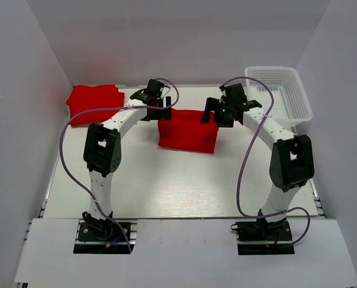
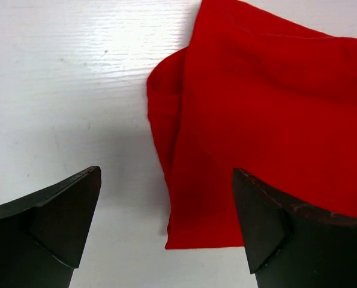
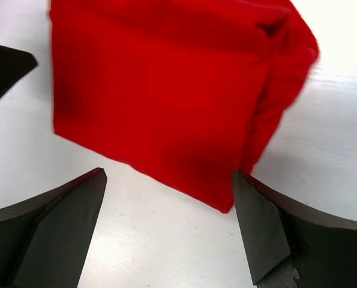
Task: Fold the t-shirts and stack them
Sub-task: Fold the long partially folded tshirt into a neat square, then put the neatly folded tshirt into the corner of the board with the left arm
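A folded red t-shirt lies flat in the middle of the white table. It also shows in the left wrist view and in the right wrist view. A second folded red t-shirt lies at the far left of the table. My left gripper is open and empty above the middle shirt's far left corner. My right gripper is open and empty above its far right corner. In both wrist views the jaws stand wide apart with the shirt's corner between them, not touching it.
A white plastic mesh basket stands at the far right of the table. White walls close in the left, back and right sides. Purple cables loop beside each arm.
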